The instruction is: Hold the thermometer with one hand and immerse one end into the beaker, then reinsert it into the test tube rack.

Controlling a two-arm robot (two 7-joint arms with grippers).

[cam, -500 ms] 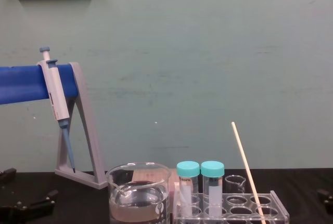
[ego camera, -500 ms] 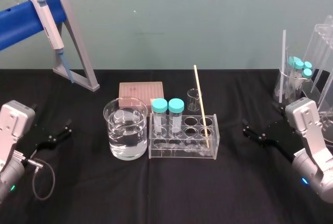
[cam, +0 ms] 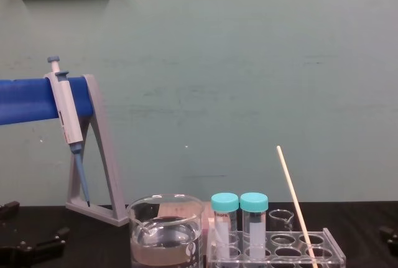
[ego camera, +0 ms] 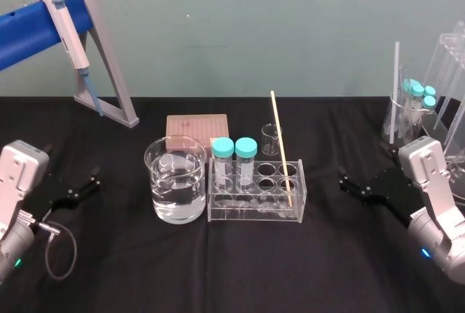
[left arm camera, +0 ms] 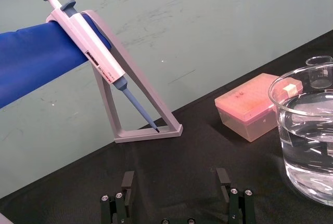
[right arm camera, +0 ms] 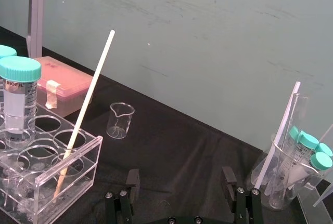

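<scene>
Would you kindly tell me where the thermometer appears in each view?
Head view: thermometer centre, in the rack's right end.
Chest view: thermometer lower right, beside capped tubes.
Right wrist view: thermometer left, in the rack.
Left wrist view: aimed at the beaker instead.
Shared landmark: pink box.

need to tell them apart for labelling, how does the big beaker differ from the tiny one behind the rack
The beaker is far wider and taller than the tiny beaker. The beaker holds clear liquid; the tiny beaker looks empty. The beaker stands left of the test tube rack, the tiny beaker behind it. Both are clear glass and upright.
</scene>
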